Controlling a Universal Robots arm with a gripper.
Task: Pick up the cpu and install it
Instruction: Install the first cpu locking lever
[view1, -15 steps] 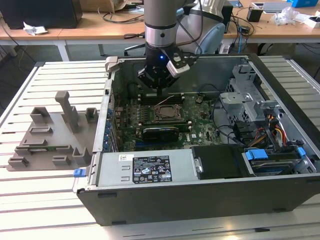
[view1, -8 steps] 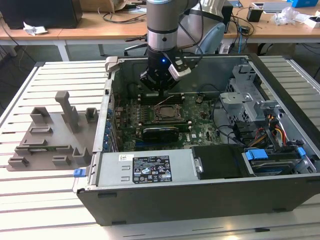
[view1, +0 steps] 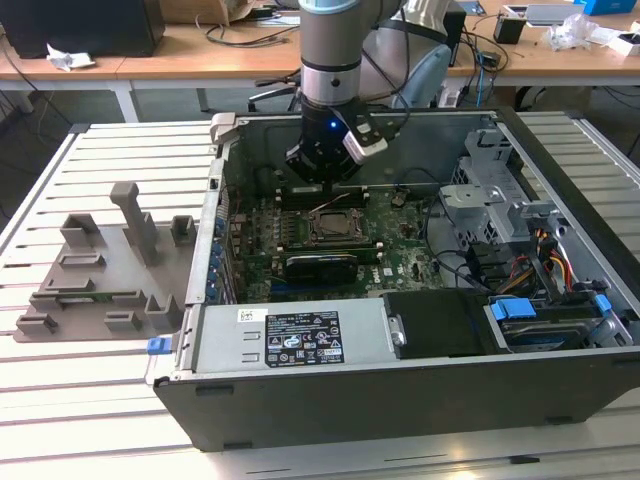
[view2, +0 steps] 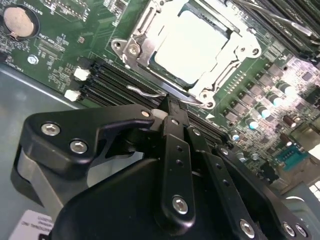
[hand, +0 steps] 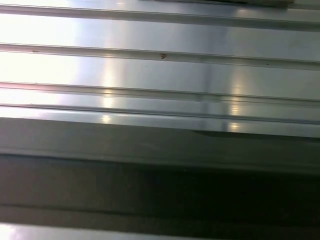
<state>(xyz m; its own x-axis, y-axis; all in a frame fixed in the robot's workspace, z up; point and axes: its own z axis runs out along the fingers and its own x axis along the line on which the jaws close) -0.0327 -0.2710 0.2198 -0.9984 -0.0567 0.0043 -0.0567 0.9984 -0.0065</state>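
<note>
1. Nearest the camera in the second wrist view, the black gripper (view2: 172, 107) fills the lower frame; its fingers (view2: 176, 150) are pressed together and pinch nothing.
2. Beyond the tips, in the upper centre of that frame, the cpu (view2: 196, 46) lies flat inside the socket frame (view2: 131, 50), its pale metal top bright under the light.
3. The frame's load plate looks closed down around the cpu and a thin lever (view2: 145, 92) lies along its near edge, but the socket appears not yet clamped.
4. In the exterior view the arm (view1: 330, 50) stands at upper centre, with the gripper (view1: 320, 180) low inside the open case (view1: 400, 400), just above the socket (view1: 332, 228) at frame centre.
5. A grey fixture (view1: 100, 270) sits at centre left on the slatted table (view1: 60, 400).
6. The first wrist view shows pale slats (hand: 150, 65) above a dark band.
7. Judgement: the chip seems already placed, so the work stands late in the install step. What remains calls for care around the lever and plate, with no sideways push on the seated chip.
</note>
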